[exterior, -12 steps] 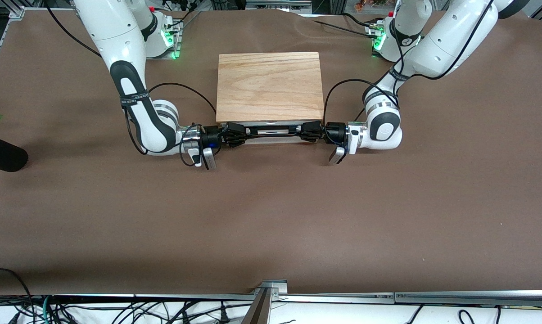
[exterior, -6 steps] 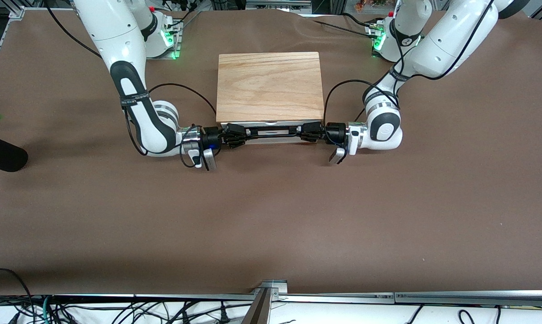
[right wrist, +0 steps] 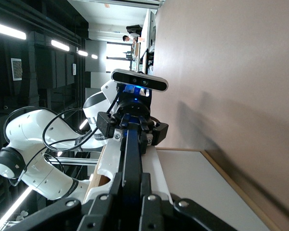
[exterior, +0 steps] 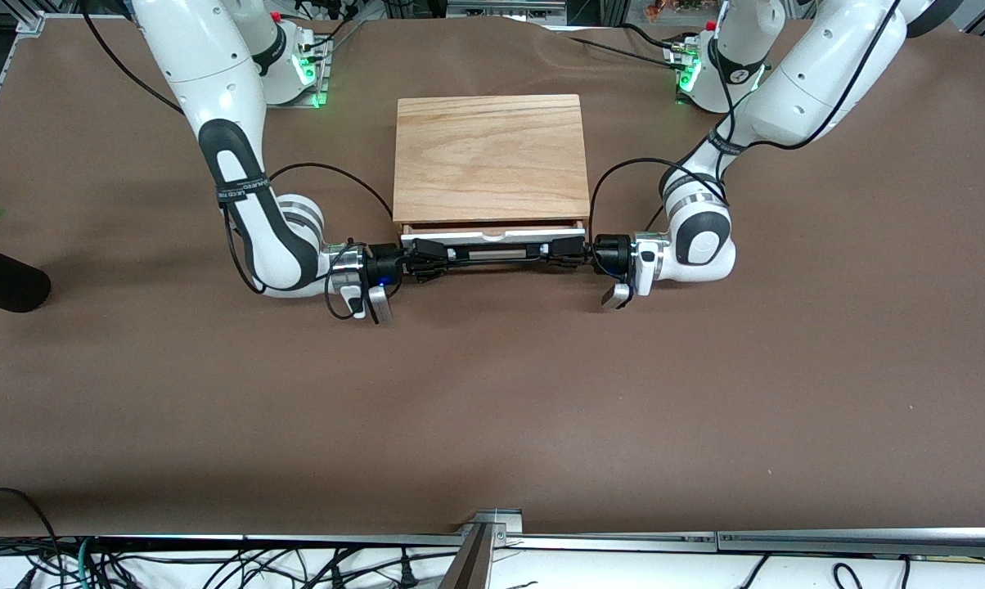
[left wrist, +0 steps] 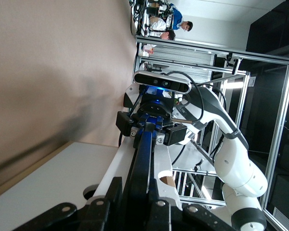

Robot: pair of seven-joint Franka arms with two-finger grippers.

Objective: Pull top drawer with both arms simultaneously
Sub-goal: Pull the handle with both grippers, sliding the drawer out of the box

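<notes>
Sliding out since a second ago, the top drawer (exterior: 492, 237) is now showing a reddish strip under the wooden box (exterior: 490, 157). Left gripper (exterior: 559, 249) and right gripper (exterior: 429, 249) are clamping opposite ends of its black handle (exterior: 492, 253).

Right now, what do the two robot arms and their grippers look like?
Both arms are bulky white jointed tubes with black inserts at the joints and silver wrist rings. Thin black cables loop along each, strapped with a black lettered band. The left gripper and right gripper are small and black with black fingers; a silver camera bar hangs at each wrist.
</notes>
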